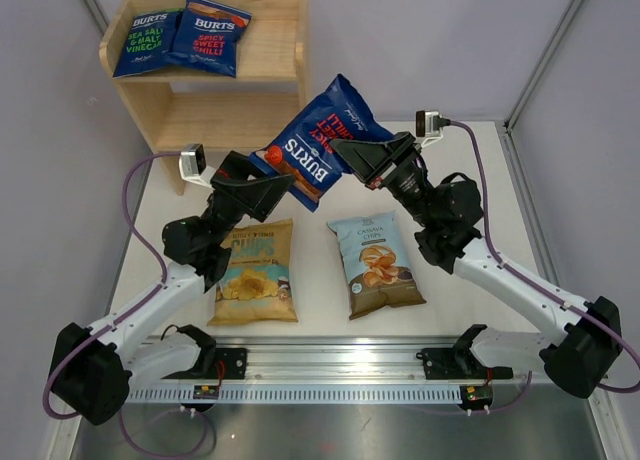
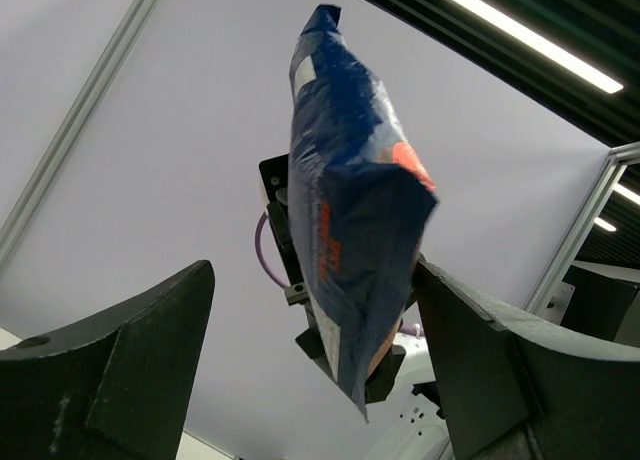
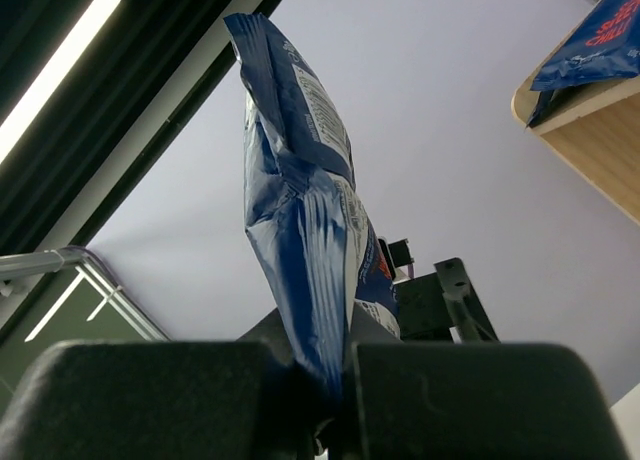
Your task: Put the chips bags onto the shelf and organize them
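Right jaws clenched on BURTS bag (image 1: 322, 140) | left jaws spread around it | yellow bag (image 1: 254, 272), cassava bag (image 1: 376, 263) beneath

On the white desk (image 1: 320, 270) a yellow bag (image 1: 255, 272) and a Cassava bag (image 1: 374, 264) are laid flat, side by side. At its far left, a wooden shelf (image 1: 270, 40) is stood; two BURTS bags (image 1: 147, 42) (image 1: 211, 34) are laid touching on its top tier.

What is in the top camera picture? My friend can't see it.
The right end effector holds up a blue BURTS bag, the left end effector open beside it. Two BURTS bags lie atop the shelf; a yellow bag and a Cassava bag lie on the table.
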Robot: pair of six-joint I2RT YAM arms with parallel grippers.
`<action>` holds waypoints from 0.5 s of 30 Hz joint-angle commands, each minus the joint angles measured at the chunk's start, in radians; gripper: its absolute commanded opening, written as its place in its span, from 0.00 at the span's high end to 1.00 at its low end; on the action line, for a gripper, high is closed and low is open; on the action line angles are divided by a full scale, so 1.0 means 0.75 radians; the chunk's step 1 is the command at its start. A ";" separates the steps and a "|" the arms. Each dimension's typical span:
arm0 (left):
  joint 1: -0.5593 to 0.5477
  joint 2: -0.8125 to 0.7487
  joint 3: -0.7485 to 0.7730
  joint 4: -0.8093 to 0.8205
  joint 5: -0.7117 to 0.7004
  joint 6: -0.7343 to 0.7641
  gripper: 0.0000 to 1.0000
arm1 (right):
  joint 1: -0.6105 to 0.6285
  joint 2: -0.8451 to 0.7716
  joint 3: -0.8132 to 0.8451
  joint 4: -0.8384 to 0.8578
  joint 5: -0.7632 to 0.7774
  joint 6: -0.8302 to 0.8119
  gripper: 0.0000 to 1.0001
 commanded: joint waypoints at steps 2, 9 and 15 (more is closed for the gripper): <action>-0.010 -0.001 0.061 0.070 -0.071 0.046 0.27 | 0.045 -0.009 -0.024 0.111 0.135 -0.024 0.97; -0.010 -0.001 0.063 0.041 -0.081 0.067 0.40 | 0.078 -0.001 -0.018 -0.001 0.210 -0.053 0.97; -0.010 0.014 0.077 0.033 -0.071 0.069 0.48 | 0.088 0.026 -0.008 -0.071 0.223 -0.026 0.96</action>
